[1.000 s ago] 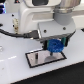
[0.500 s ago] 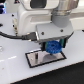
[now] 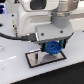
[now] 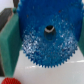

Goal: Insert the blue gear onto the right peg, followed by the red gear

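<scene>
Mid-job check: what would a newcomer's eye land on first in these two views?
The blue gear fills the wrist view, held between the claw's green pads, its small centre hole plain to see. In the exterior view, the claw holds that gear just above the black-bordered plate on the white table. A sliver of the red gear shows at the wrist view's edge.

White tabletop (image 3: pixel 15 70), glossy, evenly lit; dark area in front.
</scene>
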